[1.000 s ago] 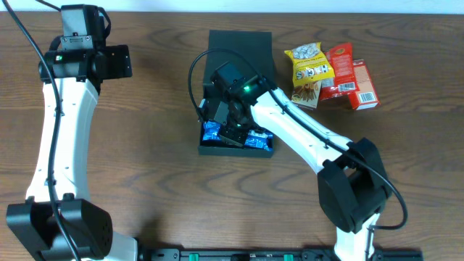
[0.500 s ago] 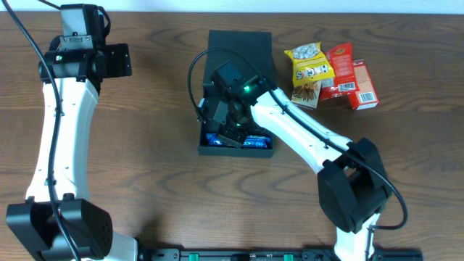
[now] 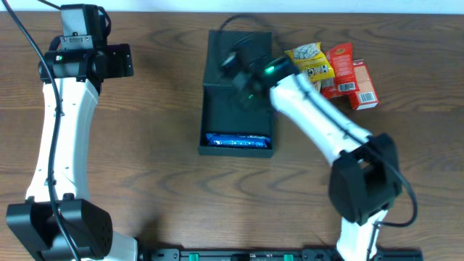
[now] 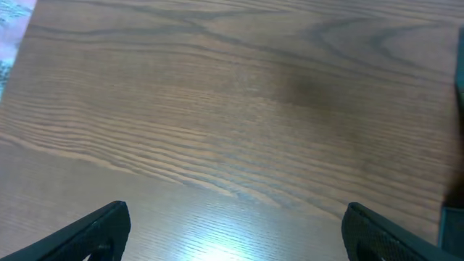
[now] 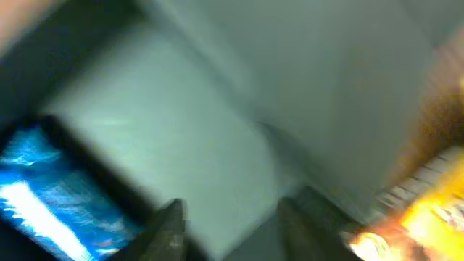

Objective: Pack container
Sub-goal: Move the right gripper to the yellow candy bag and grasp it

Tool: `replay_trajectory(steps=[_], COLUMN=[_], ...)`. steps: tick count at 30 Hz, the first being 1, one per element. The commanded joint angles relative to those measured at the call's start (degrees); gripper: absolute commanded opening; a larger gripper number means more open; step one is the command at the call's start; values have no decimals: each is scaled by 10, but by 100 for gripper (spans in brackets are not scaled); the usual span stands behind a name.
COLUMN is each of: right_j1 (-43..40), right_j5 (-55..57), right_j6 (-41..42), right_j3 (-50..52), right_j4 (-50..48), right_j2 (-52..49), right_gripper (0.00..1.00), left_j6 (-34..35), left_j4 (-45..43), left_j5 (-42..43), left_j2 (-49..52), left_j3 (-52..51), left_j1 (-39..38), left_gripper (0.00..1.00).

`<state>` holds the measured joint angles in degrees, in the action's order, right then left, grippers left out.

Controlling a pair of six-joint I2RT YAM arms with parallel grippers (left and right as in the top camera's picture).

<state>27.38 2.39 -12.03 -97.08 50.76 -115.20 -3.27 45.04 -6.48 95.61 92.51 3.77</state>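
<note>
The container (image 3: 208,109) is a black box in the middle of the table, with its flap lid (image 3: 239,43) lying open on the far side. A blue snack packet (image 3: 238,141) lies along its near wall and shows again in the right wrist view (image 5: 40,199). My right gripper (image 3: 245,85) hovers over the far part of the box, blurred by motion. In the right wrist view the right gripper (image 5: 235,228) is open, with only the box floor (image 5: 181,138) between its fingers. My left gripper (image 3: 119,61) is far off at the upper left. Seen from its wrist, the left gripper (image 4: 235,235) is wide open over bare wood.
Just right of the box lie a yellow snack packet (image 3: 308,69), a red packet (image 3: 339,61) and a small red carton (image 3: 365,88). The yellow packet (image 5: 428,214) shows at the right edge of the right wrist view. The left arm stands along the table's left side.
My right gripper has lifted out of the near end of the box and moved toward the lid, leaving the blue packet along the near wall. The left arm has not moved.
</note>
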Motion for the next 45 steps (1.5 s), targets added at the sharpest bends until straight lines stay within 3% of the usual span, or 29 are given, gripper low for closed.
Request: replay_trajectory(steps=[1, 3, 5, 6, 7, 8, 12, 19, 26, 33, 37, 39, 41, 43, 45], right_j1=[-60, -86, -107, -114, -120, -125, -144, -167, -194, -235, -240, -238, -237, -236, -235], right_j5=[-40, -119, -198, -219, -223, -221, -180, 20, 62, 24, 5, 6, 5, 5, 3], right_j6=[64, 65, 64, 64, 64, 64, 83, 95, 69, 107, 107, 107, 108, 114, 120], right_j3=[-9, -9, -9, -9, -9, -9, -8, -8, -38, -63, -63, -63, -66, -74, -92], right_j4=[7, 10, 12, 9, 2, -3, -40, -194, -228, -222, -211, -211, -212, -210, -203], right_j2=[-2, -2, -2, -2, -2, -2, -2, -27, -114, -163, -170, -170, -170, -170, -169], right_gripper=[62, 51, 54, 68, 91, 99, 99, 99, 99, 99, 88, 76, 64, 37, 23], left_j6=[-4, -4, -4, -4, -4, -4, -4, 1, 7, 12, 12, 12, 12, 19, 20], left_j4=[3, 3, 3, 3, 3, 3, 2, -1, 2, 2, 2, 2, 2, 2, 2], left_j5=[17, 19, 21, 21, 22, 22, 41, 47, 47, 47, 50, 50, 50, 50, 50], left_j2=[7, 7, 7, 7, 7, 7, 7, 7, 7, 7, 7, 7, 7, 7, 7], left_j3=[-1, -1, -1, -1, -1, -1, -1, -1, -1, -1, -1, -1, -1, -1, -1], left_j1=[3, 3, 3, 3, 3, 3, 3, 3, 3, 3, 3, 3, 3, 3, 3], left_gripper=[92, 92, 92, 92, 92, 92, 92, 92, 92, 92, 92, 92, 92, 92, 92])
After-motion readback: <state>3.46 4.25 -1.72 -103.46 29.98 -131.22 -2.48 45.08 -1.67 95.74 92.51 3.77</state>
